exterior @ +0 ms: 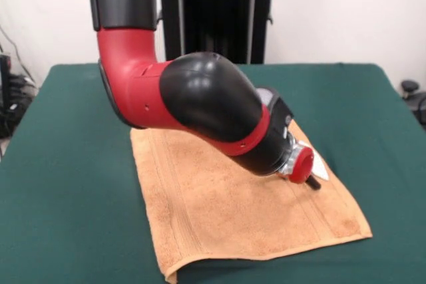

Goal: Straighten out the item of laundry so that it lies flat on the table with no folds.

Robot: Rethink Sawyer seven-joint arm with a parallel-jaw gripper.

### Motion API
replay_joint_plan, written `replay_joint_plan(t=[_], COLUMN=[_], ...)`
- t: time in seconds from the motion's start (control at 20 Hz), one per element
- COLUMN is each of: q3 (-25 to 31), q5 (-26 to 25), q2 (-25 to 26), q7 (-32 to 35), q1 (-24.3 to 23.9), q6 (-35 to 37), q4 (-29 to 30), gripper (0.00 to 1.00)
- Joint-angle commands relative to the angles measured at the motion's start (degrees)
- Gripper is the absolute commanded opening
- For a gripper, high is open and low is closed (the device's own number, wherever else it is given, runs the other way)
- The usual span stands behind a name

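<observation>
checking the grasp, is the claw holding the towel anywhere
Cannot be told: the claw is low over the towel near its right edge, but its tips are too hidden.

The table [60,184] has a dark green top. An orange-tan towel [226,214] lies spread right of its middle, reaching toward the near edge, its near-left corner slightly curled.
</observation>
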Motion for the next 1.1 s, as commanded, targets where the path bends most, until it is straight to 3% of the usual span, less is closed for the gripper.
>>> replay_joint_plan(t=[0.05,0.2,0.5,0.9,1.1], q3=[8.6,6.0,6.1,-3.9,-4.6], q5=[-3.0,-3.8,-3.0,-3.1,-0.8], q2=[21.6,20.0,19.6,16.3,15.8], q7=[11.0,15.5,21.1,35.6,38.0], q1=[6.4,9.6,10.4,22.1,23.4], q6=[-39.9,-42.3,-42.9,-43.9,-42.5], q4=[11.0,10.8,11.4,8.4,8.7], gripper=[1.0,1.0,1.0,1.0,1.0])
